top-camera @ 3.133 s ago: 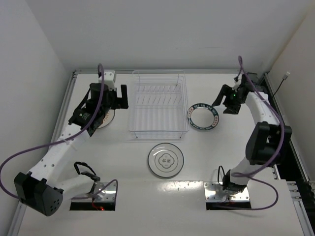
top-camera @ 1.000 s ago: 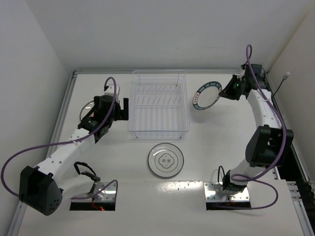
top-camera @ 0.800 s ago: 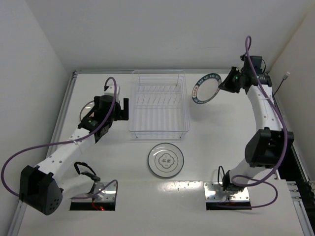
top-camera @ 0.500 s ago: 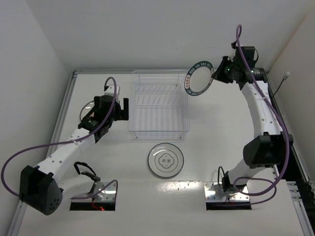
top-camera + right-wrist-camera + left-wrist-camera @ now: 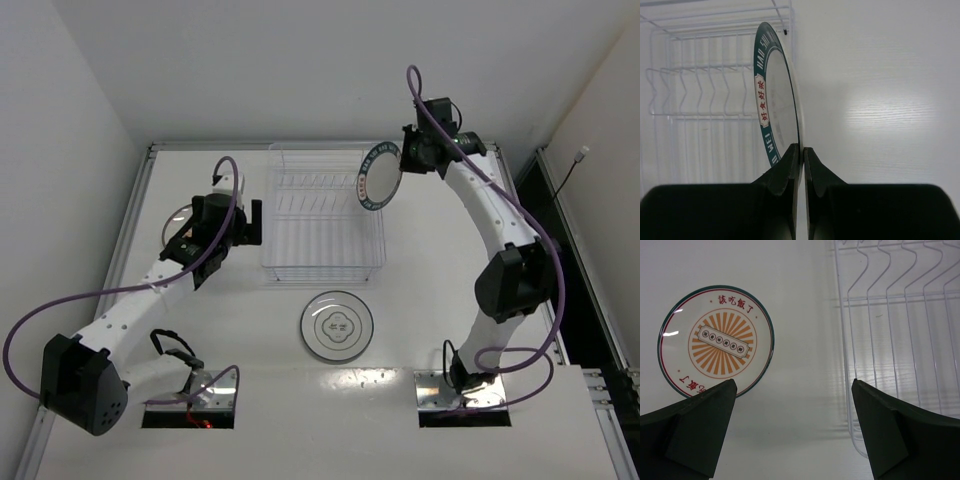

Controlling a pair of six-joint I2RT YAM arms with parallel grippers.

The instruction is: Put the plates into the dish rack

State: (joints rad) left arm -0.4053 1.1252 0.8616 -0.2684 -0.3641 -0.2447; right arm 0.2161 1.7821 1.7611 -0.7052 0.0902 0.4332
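Observation:
My right gripper (image 5: 402,157) (image 5: 802,148) is shut on the rim of the dark-blue rimmed plate (image 5: 377,178) (image 5: 776,100). It holds the plate on edge in the air over the back right side of the clear dish rack (image 5: 322,215) (image 5: 705,90). My left gripper (image 5: 252,221) (image 5: 793,385) hangs open over bare table between the rack's left edge (image 5: 847,340) and the orange sunburst plate (image 5: 716,341), which lies flat. A plate with a thin dark rim and central motif (image 5: 337,325) lies flat in front of the rack.
The rack's slots hold nothing. White walls close the table at the back and both sides. The left arm covers most of the sunburst plate in the top view. Two base plates (image 5: 462,392) sit at the near edge.
The right arm has swung left and risen with the blue-rimmed plate, from the table's right side to above the rack's right back part. Over the last second the left arm has stayed still.

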